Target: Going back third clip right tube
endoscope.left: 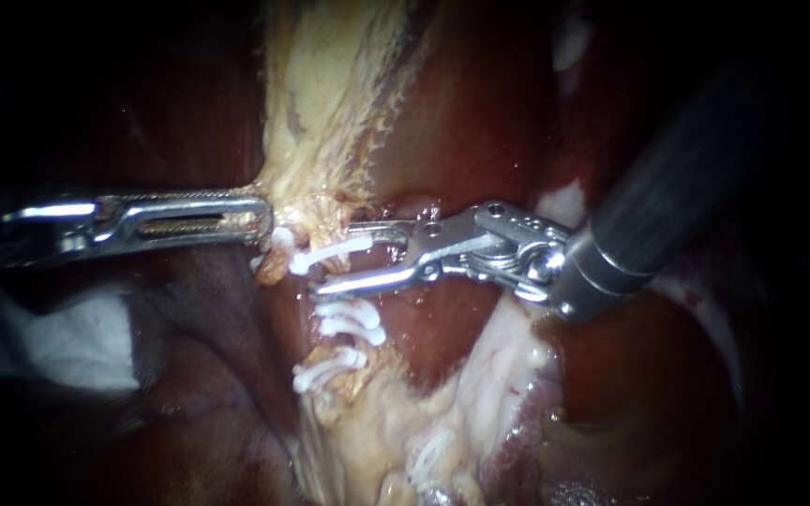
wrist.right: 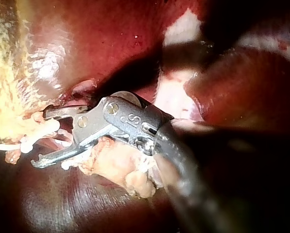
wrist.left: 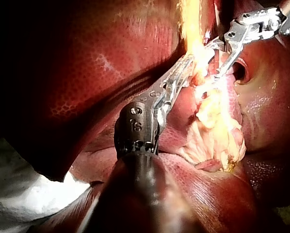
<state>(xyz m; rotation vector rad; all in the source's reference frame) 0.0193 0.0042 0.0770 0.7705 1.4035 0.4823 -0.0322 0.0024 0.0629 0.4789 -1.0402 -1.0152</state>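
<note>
Right tool (endoscope.left: 335, 258) — jaws parted, clip (endoscope.left: 328, 256) between

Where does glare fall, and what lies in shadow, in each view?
Endoscope view: glare streaks my left instrument; my right instrument's shaft and the edges are dark. Left wrist view: light washes out the pale tissue; the liver darkens away from it. Right wrist view: wet highlights on red tissue beyond the open jaws; the near shaft lies in shadow.

left instrument (wrist.left: 189, 61) gripping pale tissue (wrist.left: 214, 121), right instrument (wrist.left: 216, 60) beside it
</note>
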